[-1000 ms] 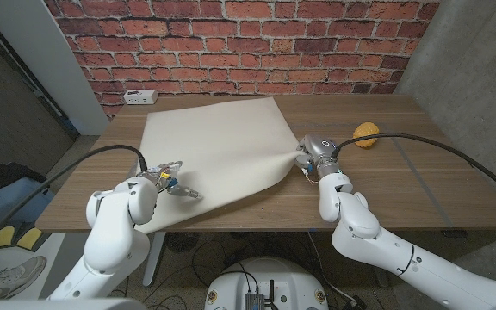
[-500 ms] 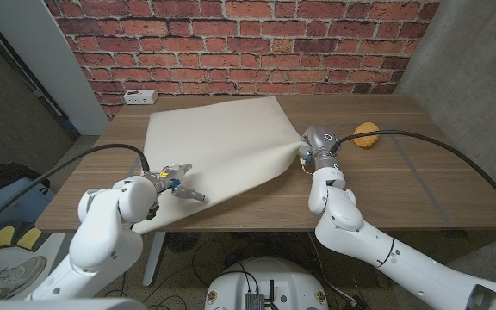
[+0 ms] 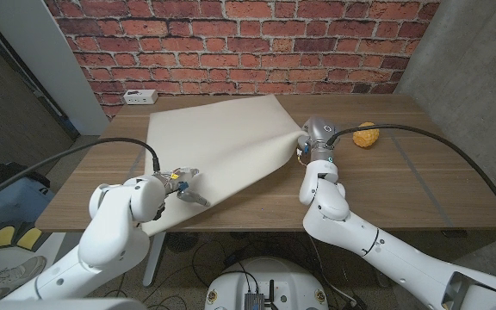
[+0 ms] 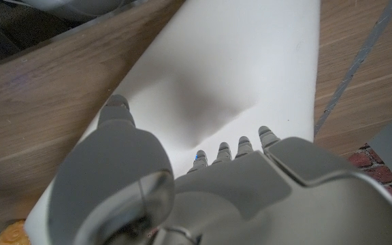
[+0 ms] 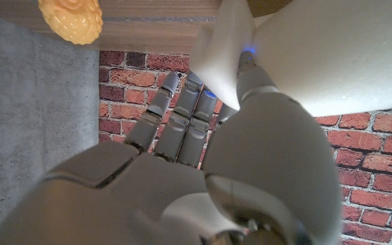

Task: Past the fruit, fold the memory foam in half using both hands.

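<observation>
Memory foam lifted at one near corner, spread across the bench.
Left hand open over the foam, right hand fingers clamped on a corner (thin pinch); uneven pull risks slipping, skewed fold.

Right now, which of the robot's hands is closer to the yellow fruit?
The right hand, gripping the foam sheet at its corner, just beside the fruit. The left hand is open over the sheet's near edge, far across the table.
</observation>
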### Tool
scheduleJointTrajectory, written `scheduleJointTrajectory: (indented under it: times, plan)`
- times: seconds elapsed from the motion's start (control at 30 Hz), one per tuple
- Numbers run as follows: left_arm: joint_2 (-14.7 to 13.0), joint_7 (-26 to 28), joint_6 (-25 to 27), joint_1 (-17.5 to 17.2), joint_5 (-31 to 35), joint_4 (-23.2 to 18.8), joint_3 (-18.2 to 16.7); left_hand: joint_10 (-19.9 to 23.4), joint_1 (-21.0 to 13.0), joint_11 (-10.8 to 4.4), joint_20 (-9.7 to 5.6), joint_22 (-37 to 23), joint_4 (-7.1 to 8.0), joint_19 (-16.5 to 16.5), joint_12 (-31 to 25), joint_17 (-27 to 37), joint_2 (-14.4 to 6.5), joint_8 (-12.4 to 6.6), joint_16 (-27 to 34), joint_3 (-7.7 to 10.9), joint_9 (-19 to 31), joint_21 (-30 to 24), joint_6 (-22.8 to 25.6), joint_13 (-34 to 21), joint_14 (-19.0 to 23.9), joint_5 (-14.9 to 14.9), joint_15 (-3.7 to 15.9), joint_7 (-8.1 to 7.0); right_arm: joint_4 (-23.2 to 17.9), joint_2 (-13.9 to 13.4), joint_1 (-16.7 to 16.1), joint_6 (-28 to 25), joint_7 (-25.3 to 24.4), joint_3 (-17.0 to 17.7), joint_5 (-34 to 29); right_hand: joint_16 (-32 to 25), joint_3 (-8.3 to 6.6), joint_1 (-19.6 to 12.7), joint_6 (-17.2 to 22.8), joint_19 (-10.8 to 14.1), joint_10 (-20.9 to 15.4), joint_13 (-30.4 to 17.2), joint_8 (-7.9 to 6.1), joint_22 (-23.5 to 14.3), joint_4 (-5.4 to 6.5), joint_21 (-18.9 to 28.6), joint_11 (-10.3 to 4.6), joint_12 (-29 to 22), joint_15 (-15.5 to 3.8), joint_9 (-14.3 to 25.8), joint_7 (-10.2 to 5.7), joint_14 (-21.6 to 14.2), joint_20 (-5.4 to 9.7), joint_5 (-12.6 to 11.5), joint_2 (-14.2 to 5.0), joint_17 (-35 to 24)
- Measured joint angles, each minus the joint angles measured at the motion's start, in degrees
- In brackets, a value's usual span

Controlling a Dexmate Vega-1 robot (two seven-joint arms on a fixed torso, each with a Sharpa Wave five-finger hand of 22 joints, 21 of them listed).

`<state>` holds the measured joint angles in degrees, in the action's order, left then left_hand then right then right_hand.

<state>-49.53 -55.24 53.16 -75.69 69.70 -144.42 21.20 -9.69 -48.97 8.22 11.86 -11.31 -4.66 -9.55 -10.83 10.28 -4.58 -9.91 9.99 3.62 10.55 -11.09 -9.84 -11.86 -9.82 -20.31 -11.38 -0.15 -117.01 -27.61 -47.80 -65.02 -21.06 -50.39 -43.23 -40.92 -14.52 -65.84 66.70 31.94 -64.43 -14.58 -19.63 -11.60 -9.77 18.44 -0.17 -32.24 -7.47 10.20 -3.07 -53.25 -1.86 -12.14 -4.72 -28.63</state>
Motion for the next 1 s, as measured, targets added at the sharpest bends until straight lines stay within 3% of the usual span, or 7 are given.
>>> scheduleJointTrajectory:
  times: [0.2,0.3,0.33,0.43,0.57,0.73,1.0]
  plan:
    - [1.77,-3.81,-0.51,1.30,8.81,3.12,3.84,-0.21,-6.21,0.20,0.00,-0.03,-2.28,0.00,-0.63,0.00,-6.87,0.63,0.45,7.24,0.23,-0.93,-0.01,-0.02,-0.23,4.05,0.26,1.43,0.09,0.62,0.48,-0.95,-3.10,0.02,1.39,0.00,-0.51,-0.07,0.28,0.00,-0.18,-0.02,0.24,-0.28,0.04,0.22,0.17,0.00,-0.10,0.00,-0.11,-0.50,0.00,0.36,0.38,-0.46]
    - [3.17,-4.23,-1.94,1.02,13.88,4.29,4.17,-0.16,-10.67,-1.56,-0.36,-0.03,-3.24,-0.36,-2.31,-0.09,-6.40,-0.12,1.64,12.82,0.20,-2.79,0.07,-0.02,-0.03,5.26,2.00,1.74,-0.08,0.65,0.63,-1.13,-3.85,0.05,1.76,-0.41,-0.52,-0.23,0.87,0.00,-0.18,-1.38,0.47,-0.27,0.05,0.22,0.17,0.00,-0.10,0.00,0.28,-0.50,0.00,0.80,0.53,-0.70]
    - [4.23,-4.18,-2.16,0.55,14.96,4.96,4.23,-0.15,-11.10,-2.37,-0.80,0.01,-3.22,-0.69,-2.83,-0.14,-5.64,-0.57,1.85,13.54,0.14,-3.49,0.06,0.02,-0.01,6.25,2.80,1.73,-0.11,0.65,0.65,-1.26,-4.32,0.05,1.97,-0.43,-0.52,-0.38,0.87,0.00,-0.18,-1.67,0.50,-0.27,0.05,0.22,0.17,-0.08,-0.10,0.00,0.29,-0.49,0.00,0.80,0.68,-0.77]
    - [6.66,-2.65,-3.53,-1.23,19.81,6.21,3.83,-0.10,-5.30,-3.43,-1.66,0.13,-0.90,-0.41,-3.16,-0.07,-0.73,-0.90,1.63,10.64,0.10,-3.63,-0.09,0.15,-0.02,8.88,3.93,0.43,-0.39,0.62,0.86,-1.53,-5.17,0.05,2.43,-0.45,-0.54,-0.38,0.87,0.00,-0.17,-1.68,0.60,-0.27,0.07,0.43,0.18,-0.41,-0.09,0.00,0.29,-0.49,0.00,0.81,0.68,-0.79]
    - [9.17,2.59,-5.69,-3.99,22.82,5.86,1.12,-0.13,3.23,-1.94,-0.63,0.13,2.83,-0.51,-2.00,0.27,2.75,-0.90,0.16,5.68,0.10,-1.03,-0.09,-0.01,-0.01,8.46,1.81,0.44,-0.75,0.30,1.27,-1.88,-5.96,-0.27,2.87,-0.45,-0.68,-0.38,0.87,0.00,-0.47,-1.68,0.62,-0.27,0.22,0.43,-0.13,-0.41,-0.09,0.00,0.29,-0.49,0.01,1.10,0.67,-0.79]
    - [11.25,6.39,-7.48,-6.63,21.05,4.13,-2.70,-0.28,6.22,-0.90,-0.40,-0.03,4.09,-0.40,-1.76,0.27,4.48,-0.90,0.16,3.13,0.11,-0.54,-0.09,-0.01,-0.22,7.31,0.39,0.44,-0.92,0.03,1.62,-2.17,-6.72,-0.63,3.30,-0.45,-0.85,-0.39,0.88,0.00,-0.47,-1.68,0.66,-0.27,0.05,0.43,-0.12,-0.41,-0.09,0.00,0.29,-0.49,0.00,1.14,0.67,-1.03]
    - [11.82,11.42,-10.61,-9.52,10.01,1.06,-8.14,-0.30,8.07,0.09,-0.40,-0.03,5.14,-0.40,-1.23,0.26,5.70,-0.90,0.16,1.16,0.11,0.08,-0.24,-0.01,-0.31,5.98,-0.30,0.58,-1.01,-0.33,2.07,-2.22,-7.96,-0.99,4.17,-0.45,-1.24,-0.39,0.88,0.00,-0.47,-1.68,0.90,-0.27,0.13,0.42,-0.12,-0.63,-0.08,0.00,0.29,-0.49,0.01,1.36,0.67,-1.26]
